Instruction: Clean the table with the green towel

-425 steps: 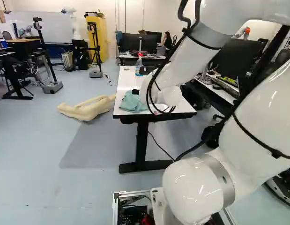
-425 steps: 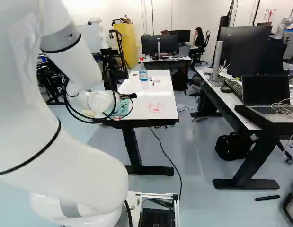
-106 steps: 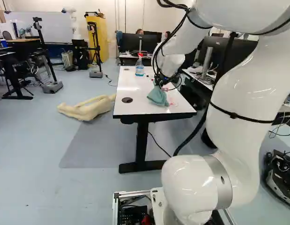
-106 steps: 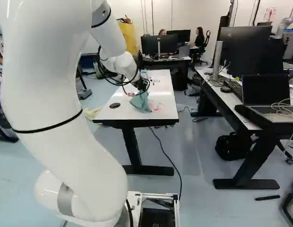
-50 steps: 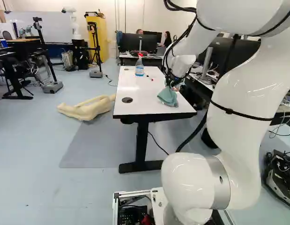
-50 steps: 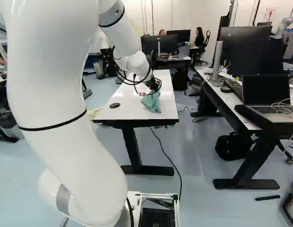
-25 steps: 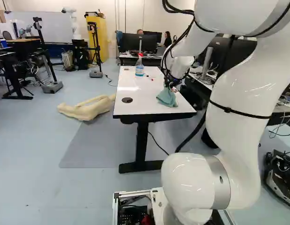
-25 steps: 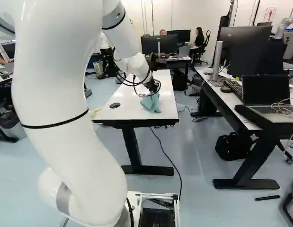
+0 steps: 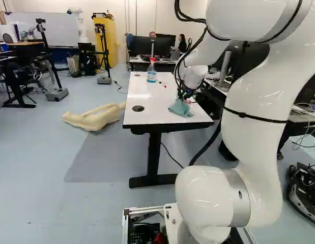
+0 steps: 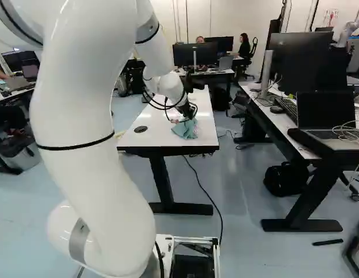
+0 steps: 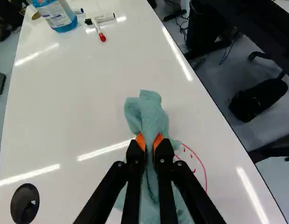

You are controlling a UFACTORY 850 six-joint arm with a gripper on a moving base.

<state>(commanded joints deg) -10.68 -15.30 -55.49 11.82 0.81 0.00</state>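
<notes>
Green towel [image 9: 179,108], left base view: on the white table [image 9: 147,99], near end; spray bottle [image 9: 151,73] well apart beyond.
Arm [image 10: 80,145], right base view: end down at the towel.
Gripper [image 11: 151,142], wrist view: clenched on the towel; long axis of cloth runs across the jaws' line.
Red drawing [image 11: 204,171], wrist view: partly covered, beside the towel, toward the black bag [image 11: 258,99]; sideways wiping judged due.

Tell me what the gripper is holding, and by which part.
The black two-fingered gripper holds the pale green cloth towel by a bunched fold near its middle.
</notes>
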